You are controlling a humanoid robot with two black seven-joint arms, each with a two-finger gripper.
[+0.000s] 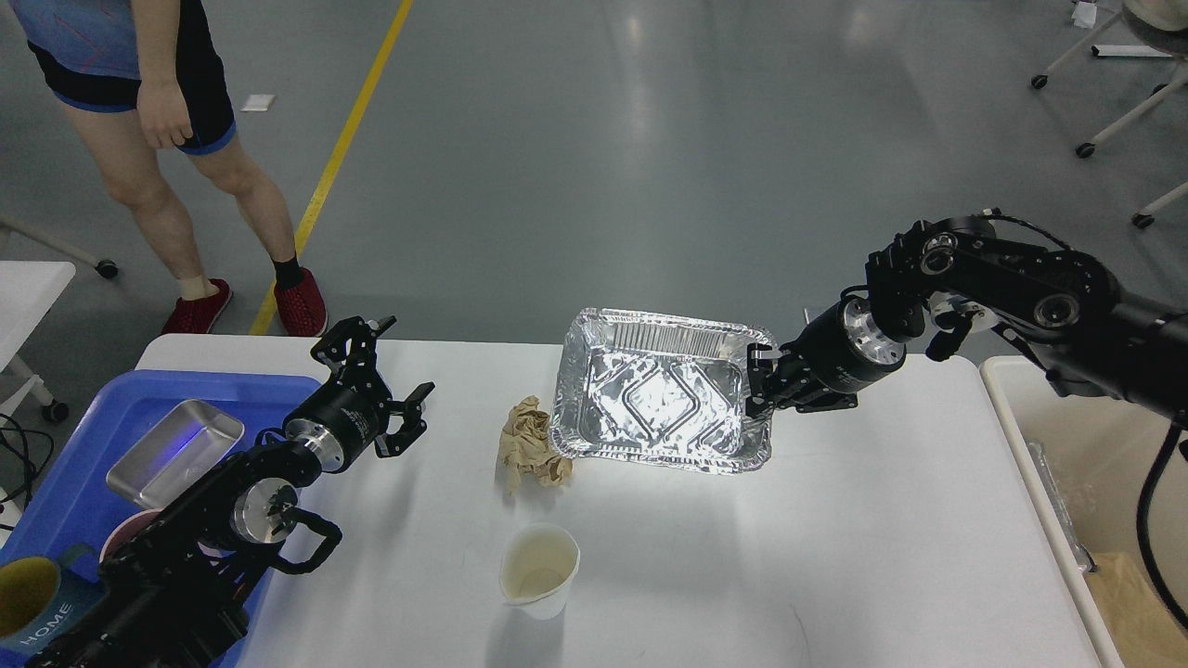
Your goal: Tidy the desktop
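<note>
The desktop (835, 557) is a wide white-grey table top. My right gripper (756, 385) is shut on the right rim of a shiny foil tray (659, 404) and holds it lifted above the table. A crumpled brown paper wad (531, 447) lies just left of and partly under the tray. A white paper cup (540, 569) stands upright near the front middle. My left gripper (376, 394) is open and empty above the table's left part, beside the blue tray (56, 501).
The blue tray holds a small metal tin (174, 452), a dark mug marked HOME (32, 603) and a reddish bowl, partly hidden by my left arm. A white bin (1086, 464) stands at the table's right edge. A person (167, 139) stands beyond the far left corner.
</note>
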